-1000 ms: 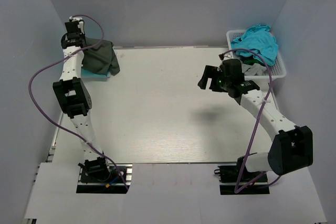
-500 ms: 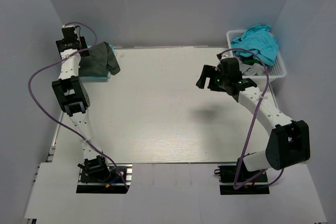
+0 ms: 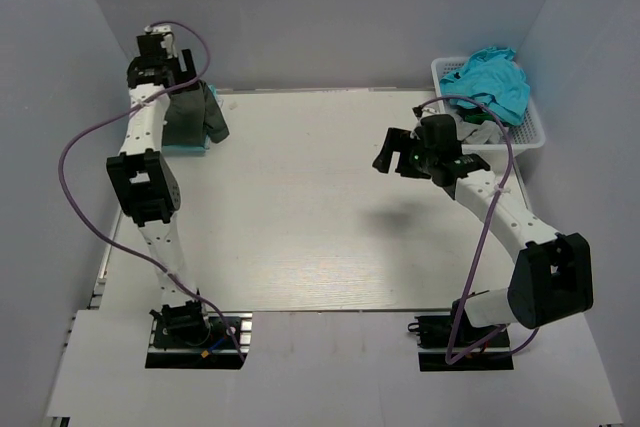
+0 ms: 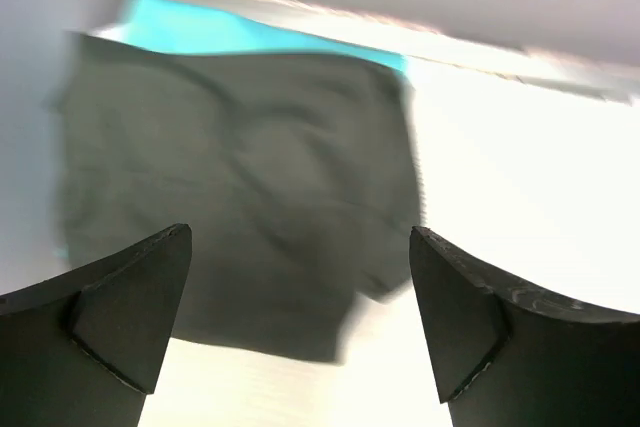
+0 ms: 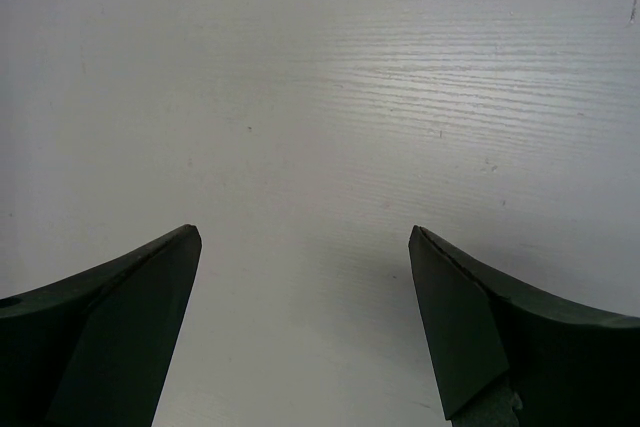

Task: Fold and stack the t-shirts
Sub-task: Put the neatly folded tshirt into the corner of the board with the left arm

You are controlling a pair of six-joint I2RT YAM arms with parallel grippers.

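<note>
The left pincer (image 4: pixel 300 247) just let go and hangs open over the dark t-shirt (image 4: pixel 250 177), so it is stacked, folded I think, on a turquoise one (image 4: pixel 200 27) far left of the basket (image 3: pixel 535 132). The right pincer (image 5: pixel 305 237) is open, empty.

Two slim robot arms of matching build. The left arm (image 3: pixel 152 232) and the right arm (image 3: pixel 500 209) are each made of white tubular links joined by chunky black joint housings (image 3: pixel 145 187), boxy with rounded corners. Each arm rises from a black base plate (image 3: pixel 192 330) bolted at the near edge of the desk (image 3: pixel 300 247). A thin purple cable (image 3: pixel 68 152) trails in loose loops along each arm, from base to wrist. The right wrist is black and carries a small green light (image 3: pixel 412 156). The left end effector (image 4: pixel 300 317) and the right end effector (image 5: pixel 305 317) each have two dark, matte, wedge-shaped fingers (image 5: pixel 110 337) with smooth, plain faces.
</note>
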